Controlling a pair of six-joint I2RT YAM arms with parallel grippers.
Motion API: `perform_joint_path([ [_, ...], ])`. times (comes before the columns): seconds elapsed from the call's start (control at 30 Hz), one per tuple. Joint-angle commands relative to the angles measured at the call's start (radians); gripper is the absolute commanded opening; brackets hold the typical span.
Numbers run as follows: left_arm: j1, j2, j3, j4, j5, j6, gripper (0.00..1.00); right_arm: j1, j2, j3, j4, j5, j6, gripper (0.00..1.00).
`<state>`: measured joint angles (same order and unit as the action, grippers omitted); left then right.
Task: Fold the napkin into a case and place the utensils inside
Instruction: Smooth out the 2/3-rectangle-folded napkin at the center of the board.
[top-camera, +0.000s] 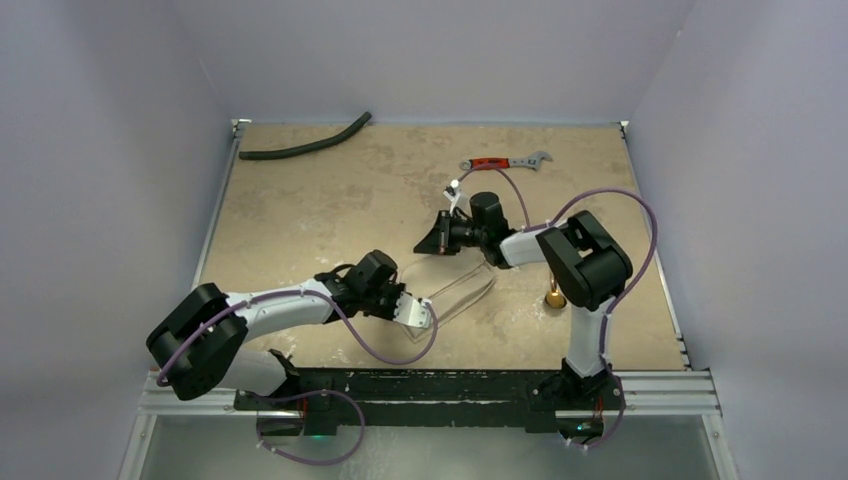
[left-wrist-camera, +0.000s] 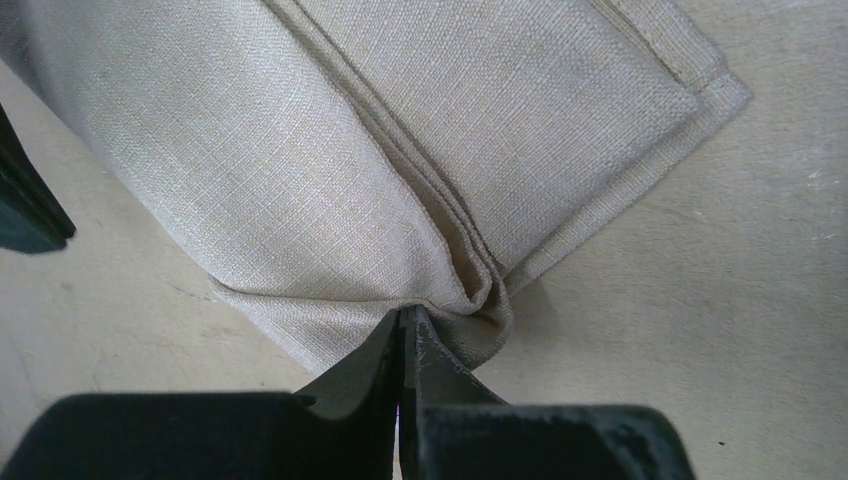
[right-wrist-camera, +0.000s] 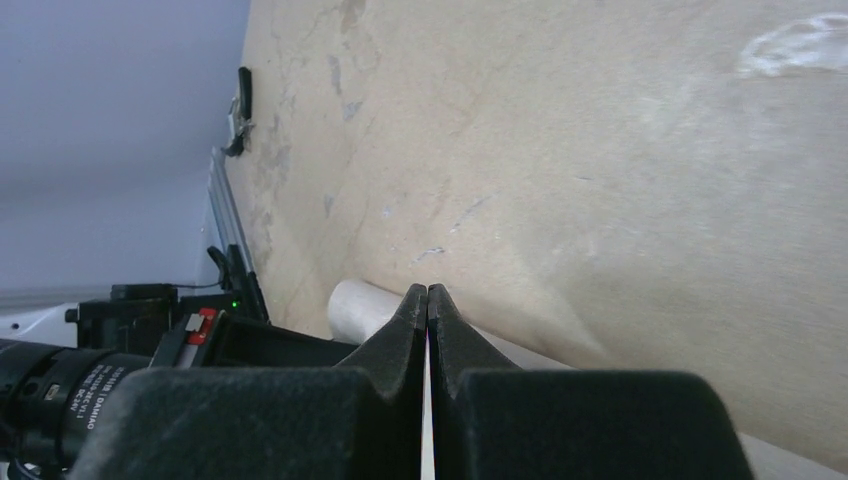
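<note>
The napkin (left-wrist-camera: 300, 150) is a beige cloth folded into several layers, lying flat on the table. In the top view it (top-camera: 462, 287) lies at centre front. My left gripper (left-wrist-camera: 405, 314) is shut on its near edge, where the layers bunch into a small pucker; in the top view the left gripper (top-camera: 425, 316) is at the napkin's near-left end. My right gripper (right-wrist-camera: 428, 290) is shut with nothing between its fingers, and in the top view it (top-camera: 420, 247) hovers just beyond the napkin. One gold utensil end (top-camera: 553, 297) shows beside the right arm; the rest is hidden.
A red-handled silver wrench (top-camera: 505, 161) lies at the back right. A curved black hose (top-camera: 305, 148) lies at the back left. Grey walls enclose the table on three sides. The left arm's black housing (right-wrist-camera: 150, 330) shows at the lower left of the right wrist view.
</note>
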<state>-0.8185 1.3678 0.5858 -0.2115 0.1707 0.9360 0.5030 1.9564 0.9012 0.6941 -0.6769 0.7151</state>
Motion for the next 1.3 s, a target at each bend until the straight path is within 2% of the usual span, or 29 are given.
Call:
perform_joint_path([
  [0.0, 0.005, 0.033, -0.051, -0.012, -0.001, 0.067, 0.00, 0.065, -0.025, 0.028, 0.082, -0.045, 0.017, 0.00],
  [0.23, 0.003, 0.028, -0.049, -0.017, -0.014, 0.062, 0.00, 0.146, 0.055, 0.070, 0.124, -0.135, 0.026, 0.00],
  [0.43, 0.003, 0.016, -0.045, -0.020, -0.021, 0.059, 0.00, 0.150, 0.168, 0.049, 0.130, -0.144, 0.030, 0.00],
  [0.6, 0.003, -0.024, 0.000, -0.054, 0.009, 0.053, 0.02, 0.149, 0.243, 0.035, 0.215, -0.141, 0.080, 0.00],
  [0.73, -0.001, -0.055, 0.019, -0.095, 0.051, 0.053, 0.05, 0.149, 0.196, 0.036, 0.216, -0.131, 0.086, 0.00],
  [0.87, -0.003, -0.059, 0.021, -0.112, 0.032, 0.056, 0.06, 0.147, 0.123, 0.045, 0.197, -0.145, 0.090, 0.00],
  [0.93, -0.004, -0.063, 0.029, -0.106, 0.020, 0.056, 0.07, 0.146, 0.080, 0.061, 0.167, -0.135, 0.081, 0.01],
  [1.0, -0.002, -0.067, 0.051, -0.102, 0.010, 0.042, 0.07, 0.131, 0.041, 0.093, 0.113, -0.136, 0.055, 0.07],
  [1.1, -0.003, -0.091, 0.100, -0.089, 0.022, -0.024, 0.08, 0.076, -0.027, 0.131, -0.004, -0.136, -0.024, 0.12],
  [1.17, -0.003, -0.113, 0.104, -0.079, 0.058, -0.043, 0.09, 0.040, -0.070, 0.149, -0.128, -0.109, -0.104, 0.12],
  [1.27, -0.014, -0.119, 0.120, -0.094, 0.103, -0.073, 0.13, 0.010, -0.112, 0.149, -0.272, -0.037, -0.216, 0.05],
])
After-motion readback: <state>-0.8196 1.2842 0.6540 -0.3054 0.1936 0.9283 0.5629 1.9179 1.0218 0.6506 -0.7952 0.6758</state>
